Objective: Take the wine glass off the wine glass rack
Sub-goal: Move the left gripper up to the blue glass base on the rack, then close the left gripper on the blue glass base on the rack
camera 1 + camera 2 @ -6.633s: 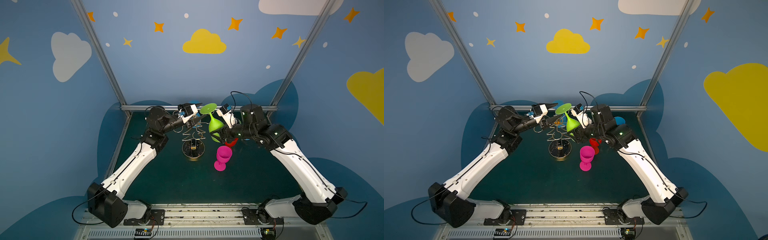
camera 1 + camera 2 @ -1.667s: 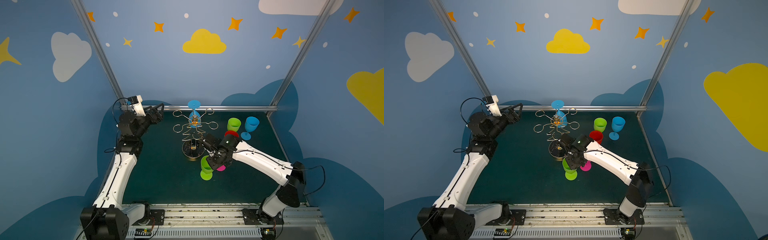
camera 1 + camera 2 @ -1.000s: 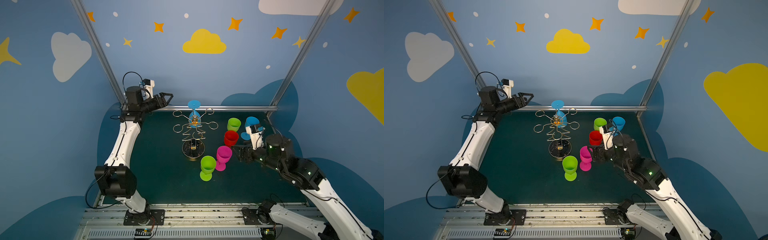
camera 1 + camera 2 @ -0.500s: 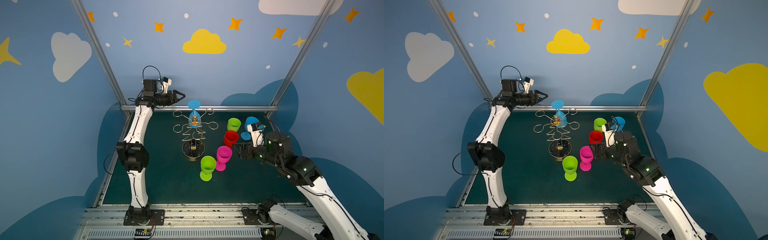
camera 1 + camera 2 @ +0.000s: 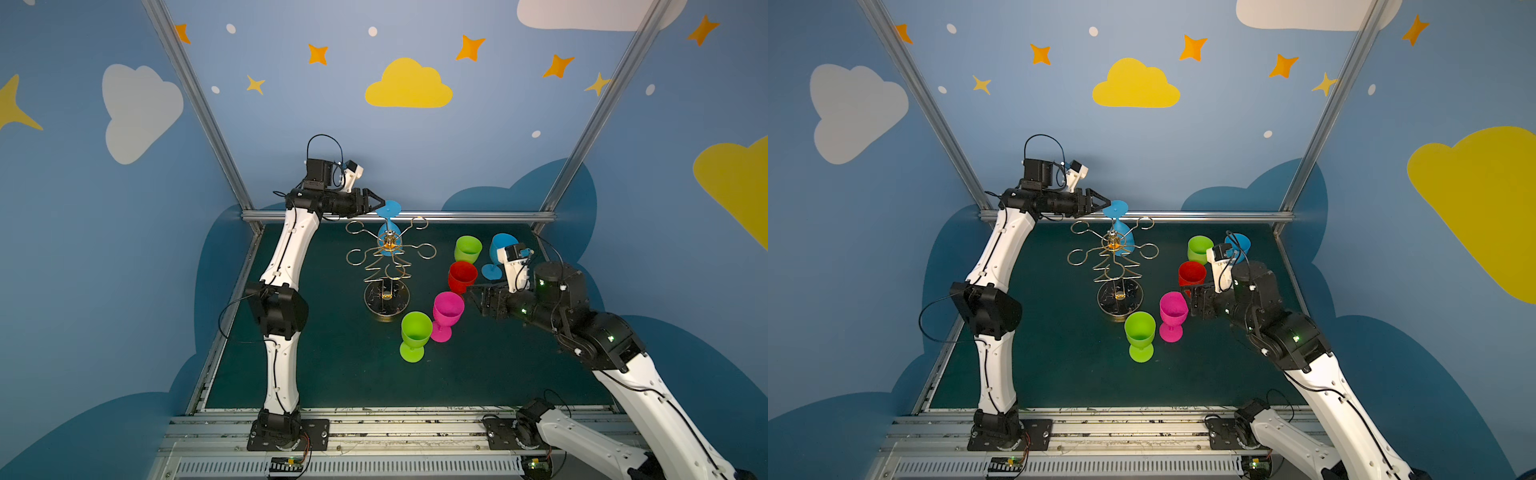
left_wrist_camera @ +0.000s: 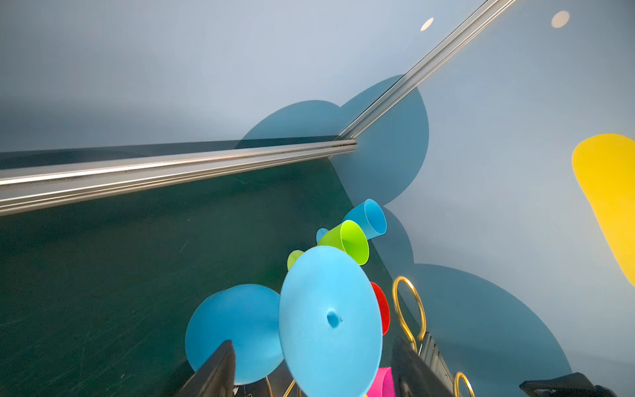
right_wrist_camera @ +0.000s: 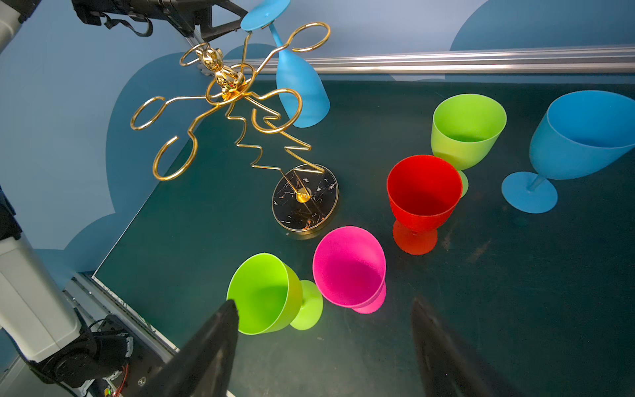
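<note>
The wine glass (image 5: pixel 389 239), a blue one, is hanging upside down on the wine glass rack (image 5: pixel 386 298). Its stem is sitting in one wire arm on the far side and its round foot is resting above the wire, close to the back rail (image 5: pixel 478 216). The left gripper (image 5: pixel 379 203) is reaching to this foot from the side. In the left wrist view its jaws are standing wide on both sides of the foot, with a gap at each side, so it is not gripping. The right gripper (image 7: pixel 324 302) is hanging low near the pink glass (image 5: pixel 448 307) with its jaws spread wide, holding no glass. Five glasses are standing upright on the dark green mat (image 5: pixel 324 374), their bowls opening upward: the front green glass (image 5: pixel 415 328) just beside the pink one, then the red glass (image 5: pixel 462 275), the back green glass (image 5: pixel 467 248) and the blue glass (image 5: pixel 500 247). Blue walls (image 5: pixel 124 249) painted with clouds and stars are surrounding the table.
</note>
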